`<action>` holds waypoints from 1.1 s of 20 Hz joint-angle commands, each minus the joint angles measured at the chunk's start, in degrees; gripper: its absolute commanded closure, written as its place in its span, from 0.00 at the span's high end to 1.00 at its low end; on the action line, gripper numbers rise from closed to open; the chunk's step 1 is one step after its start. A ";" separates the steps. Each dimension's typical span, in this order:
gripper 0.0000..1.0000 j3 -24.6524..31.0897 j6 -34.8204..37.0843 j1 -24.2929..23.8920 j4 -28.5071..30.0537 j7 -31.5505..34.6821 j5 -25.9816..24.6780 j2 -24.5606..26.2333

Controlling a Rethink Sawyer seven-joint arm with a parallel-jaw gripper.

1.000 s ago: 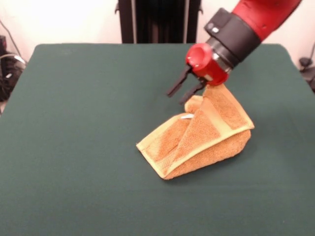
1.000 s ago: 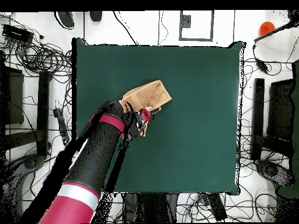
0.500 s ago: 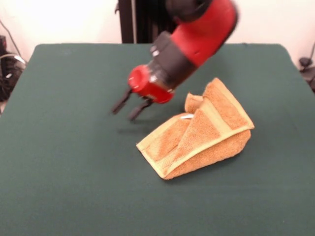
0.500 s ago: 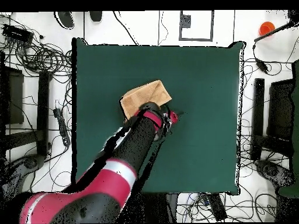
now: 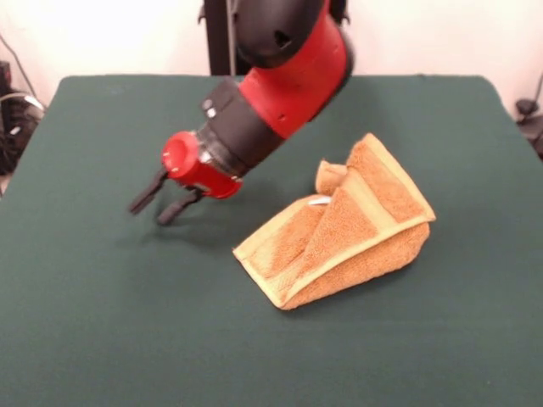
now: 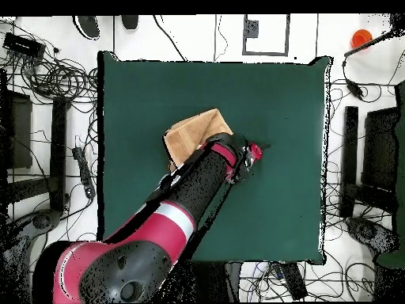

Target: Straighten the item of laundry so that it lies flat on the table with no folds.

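Observation:
The mustard-tan towel (image 5: pixel 344 233) lies folded in a bunched wedge on the dark green table (image 5: pixel 102 322), right of centre in the front view. Its woven band runs diagonally across the top fold. In the overhead view the towel (image 6: pixel 190 131) shows partly under the arm. My gripper (image 5: pixel 153 204) hangs open and empty just above the table, well to the left of the towel and clear of it. In the overhead view the gripper (image 6: pixel 260 149) is to the right of the towel.
The red and black arm (image 5: pixel 271 76) reaches down from the table's far side, past the towel's far left corner. Cables and equipment (image 6: pixel 47 79) lie on the floor around the table. An orange object (image 6: pixel 361 37) sits off the table at the top right.
My gripper has swung from the towel's raised far corner leftward across the table in the front view, empty. The towel has kept its folded shape and place.

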 commanded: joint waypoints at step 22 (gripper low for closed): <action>1.00 7.62 -9.35 -25.41 -24.80 10.60 7.08 30.21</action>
